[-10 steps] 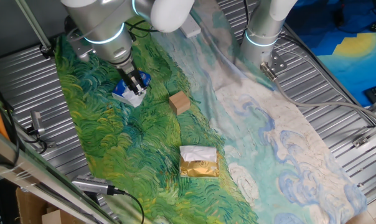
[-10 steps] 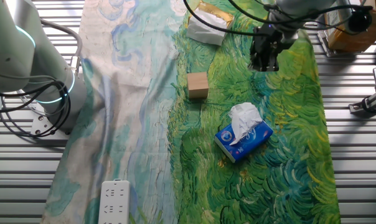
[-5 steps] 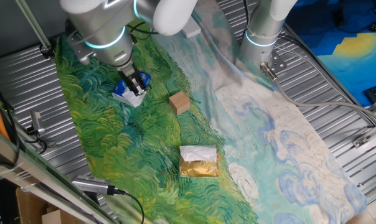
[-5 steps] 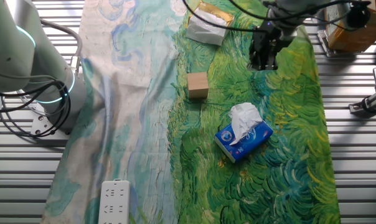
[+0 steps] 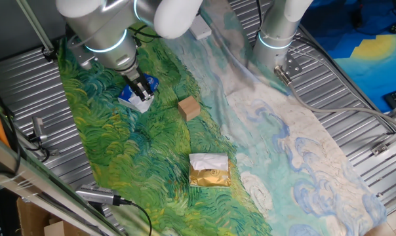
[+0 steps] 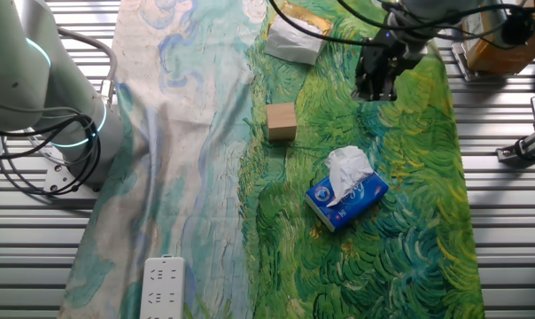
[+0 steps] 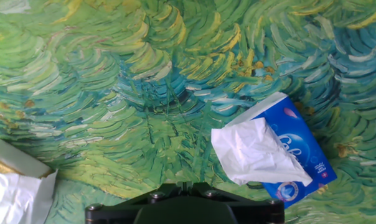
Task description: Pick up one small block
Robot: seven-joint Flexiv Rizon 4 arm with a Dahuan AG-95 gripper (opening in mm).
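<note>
The small block [image 5: 189, 108] is a plain light-brown wooden cube on the green painted cloth; it also shows in the other fixed view [image 6: 282, 121]. It is out of the hand view. My gripper [image 5: 143, 89] hangs above the cloth with its fingers pressed together and nothing between them, to the left of the block and in front of the blue-and-white tissue packet [image 5: 130, 96]. In the other fixed view the gripper [image 6: 374, 89] is well right of the block. In the hand view the gripper [image 7: 183, 186] shows no gap between its jaws.
The blue-and-white packet [image 6: 345, 190] lies near the block and shows in the hand view [image 7: 275, 152]. A gold-and-white packet [image 5: 209, 170] lies toward the cloth's front. A second arm's base [image 5: 277, 33] stands at the back. A white power strip [image 6: 162, 288] lies on the cloth.
The arm's upper part has shifted slightly to the left. The gripper has barely moved and stays shut. The block and packets have not moved.
</note>
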